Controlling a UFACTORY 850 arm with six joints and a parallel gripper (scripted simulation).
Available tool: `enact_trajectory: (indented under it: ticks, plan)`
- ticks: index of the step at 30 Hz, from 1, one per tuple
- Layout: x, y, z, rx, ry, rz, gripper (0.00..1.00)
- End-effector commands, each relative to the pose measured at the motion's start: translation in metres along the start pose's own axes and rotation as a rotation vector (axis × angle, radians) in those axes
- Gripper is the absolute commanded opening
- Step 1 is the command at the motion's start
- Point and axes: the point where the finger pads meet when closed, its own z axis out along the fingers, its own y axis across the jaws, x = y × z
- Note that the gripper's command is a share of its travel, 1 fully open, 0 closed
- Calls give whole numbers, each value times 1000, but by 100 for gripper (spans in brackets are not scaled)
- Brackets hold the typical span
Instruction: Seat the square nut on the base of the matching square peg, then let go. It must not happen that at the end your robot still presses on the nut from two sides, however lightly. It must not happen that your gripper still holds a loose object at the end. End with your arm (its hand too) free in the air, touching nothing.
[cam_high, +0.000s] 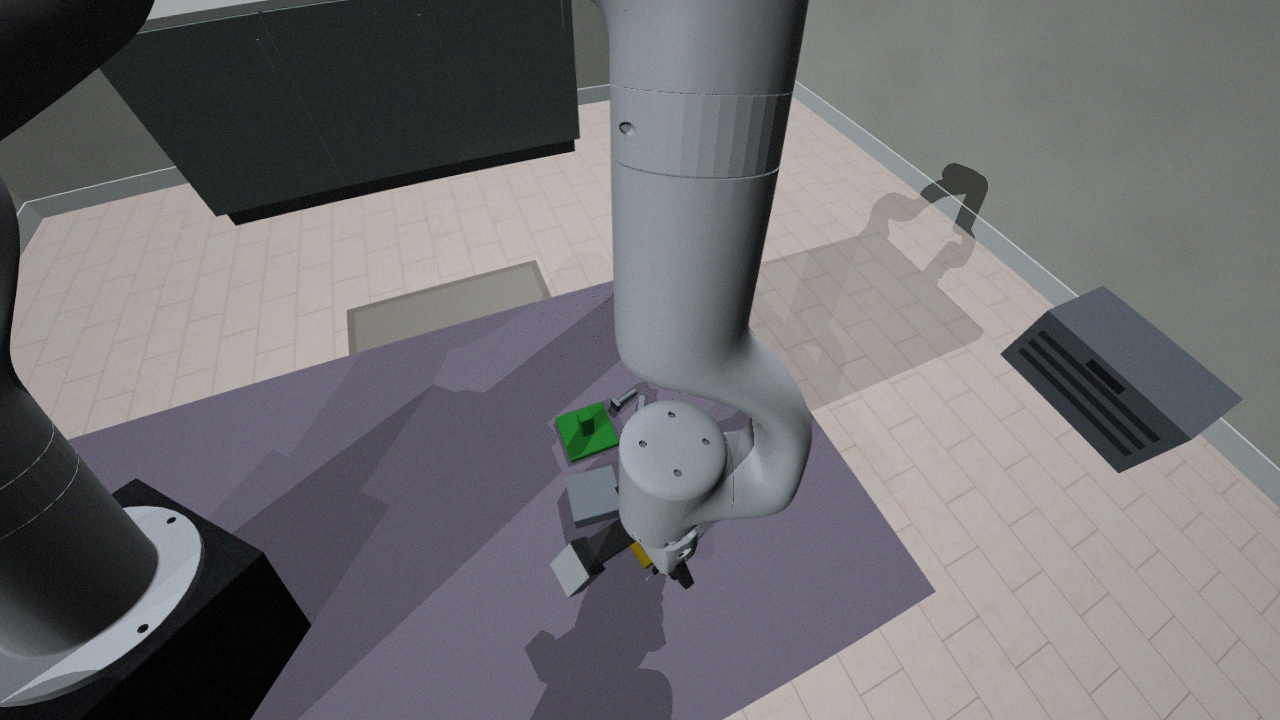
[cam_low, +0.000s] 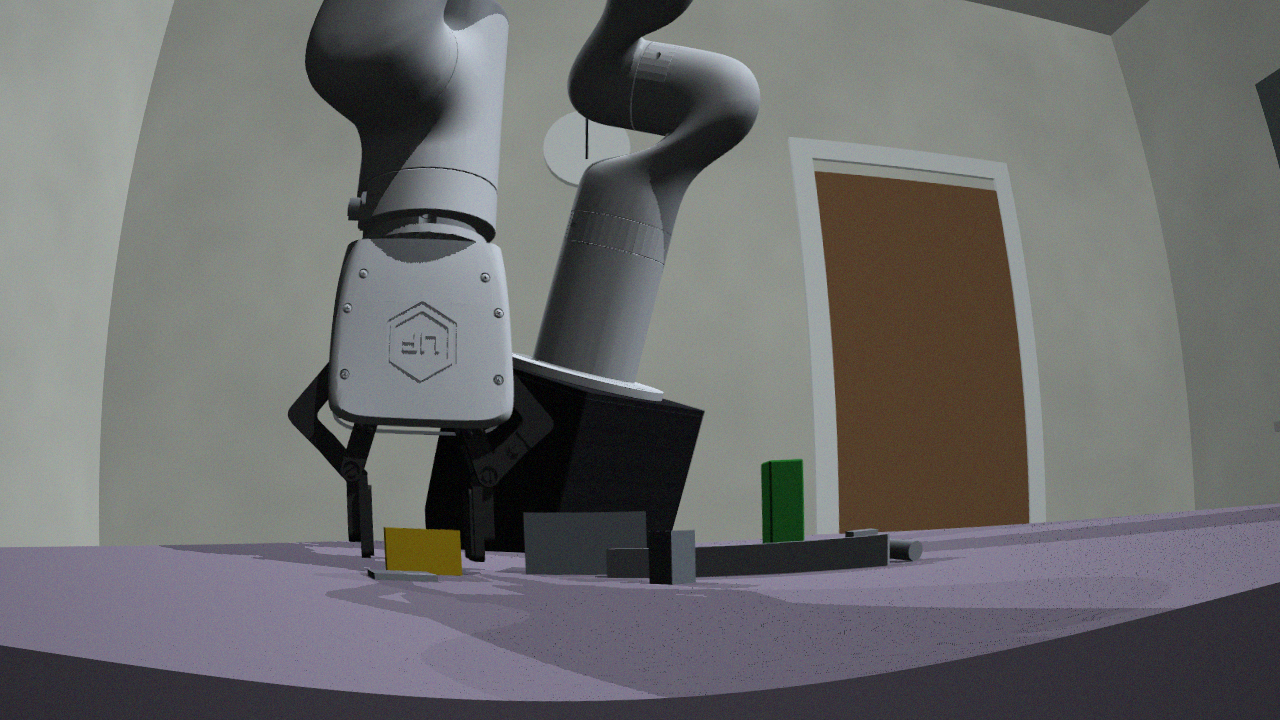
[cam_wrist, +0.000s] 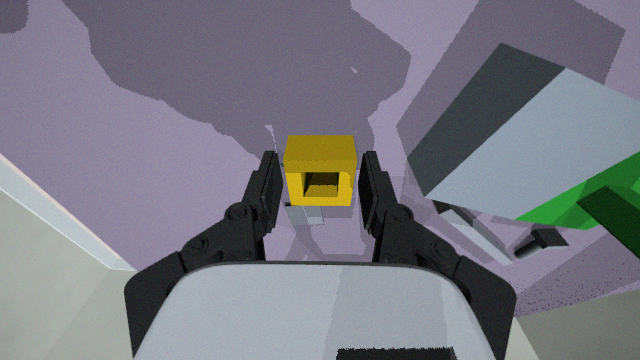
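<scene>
The yellow square nut (cam_wrist: 320, 170) lies flat on the purple mat, its square hole facing up. My gripper (cam_wrist: 320, 167) is lowered over it, open, with one finger on each side of the nut and small gaps between them. The exterior view shows the fingertips (cam_low: 418, 546) down at the level of the nut (cam_low: 422, 549). In the overhead view the nut (cam_high: 640, 555) is mostly hidden under my wrist. The green base with its square peg (cam_high: 586, 429) stands further back on the mat; the peg (cam_low: 782, 500) stands upright to the right in the side view.
A grey block (cam_high: 592, 494) lies between the nut and the green base. A thin grey plate (cam_wrist: 305, 215) lies right beside the nut. A long grey bar (cam_low: 787, 553), a small cube (cam_low: 671, 555) and a bolt (cam_high: 623, 399) lie near the peg. The black robot pedestal (cam_high: 134, 582) stands at the left.
</scene>
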Motion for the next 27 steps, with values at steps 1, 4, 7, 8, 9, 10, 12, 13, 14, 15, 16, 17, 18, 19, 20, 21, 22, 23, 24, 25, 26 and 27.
enact_trajectory:
  ticks: [1,4,7,8,9,10,12,13,14,15,16,17,18,19,20,21,22,23,24,25,26,27]
  plan:
    - [-1,-1,2,1,-2,0,60]
    - [-1,-1,2,1,-2,0,60]
    - [-1,-1,2,1,-2,0,60]
    - [-1,-1,2,1,-2,0,0]
    - [-1,-1,2,1,-2,0,0]
    - [-1,-1,2,1,-2,0,0]
    - [-1,-1,2,1,-2,0,0]
    - [-1,-1,2,1,-2,0,0]
    - [-1,-1,2,1,-2,0,0]
    - [-1,-1,2,1,-2,0,0]
    - [-1,-1,2,1,-2,0,0]
    - [-1,-1,2,1,-2,0,0]
    - [-1,-1,2,1,-2,0,0]
    - [-1,-1,2,1,-2,0,0]
    - [-1,-1,2,1,-2,0,0]
    - [-1,-1,2,1,-2,0,0]
    - [-1,-1,2,1,-2,0,0]
    - [-1,-1,2,1,-2,0,0]
    - [-1,-1,2,1,-2,0,0]
    - [-1,-1,2,1,-2,0,0]
    - [-1,-1,2,1,-2,0,0]
    - [-1,-1,2,1,-2,0,0]
